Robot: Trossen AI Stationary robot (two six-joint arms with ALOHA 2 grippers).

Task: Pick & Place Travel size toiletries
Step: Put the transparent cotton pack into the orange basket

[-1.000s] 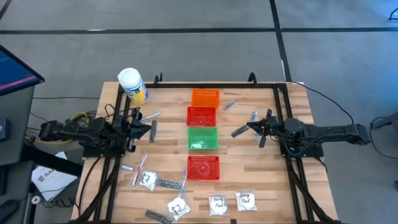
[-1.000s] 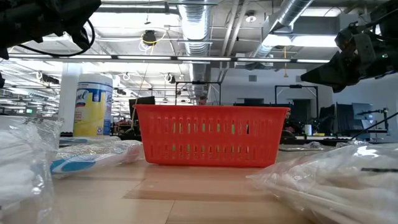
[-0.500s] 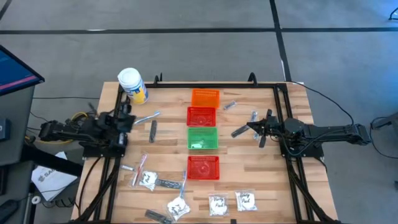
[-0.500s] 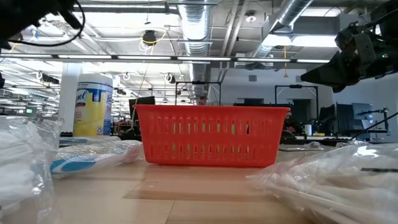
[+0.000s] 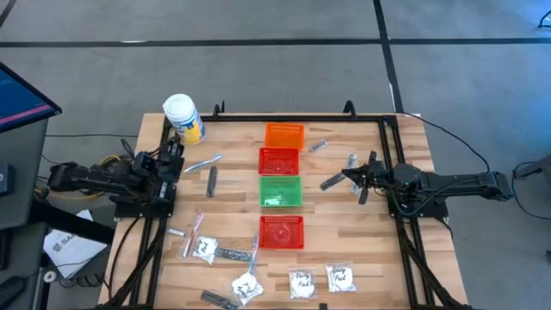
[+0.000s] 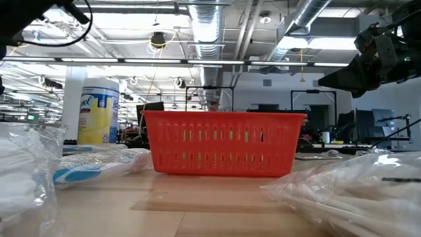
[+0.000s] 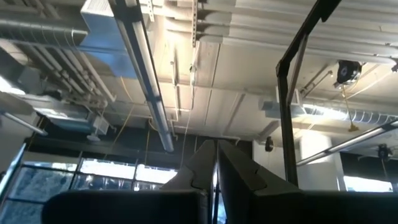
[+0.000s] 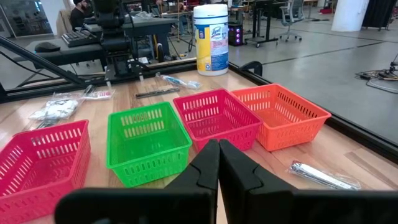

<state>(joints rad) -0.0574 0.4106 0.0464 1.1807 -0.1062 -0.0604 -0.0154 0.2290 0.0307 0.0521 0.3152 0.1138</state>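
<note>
Both arms hold nothing, jaws pressed together. The right gripper [image 5: 355,176] hovers just beside a silvery tube [image 5: 332,182], whose long axis runs slantwise away from its jaws. The left gripper [image 5: 175,157], tilted upward, is farther from any toiletry, so the right arm is better placed.

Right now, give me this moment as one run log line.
left tool: shut, empty, table's left edge | right tool: shut, empty, right of baskets | toiletries: scattered on table
</note>
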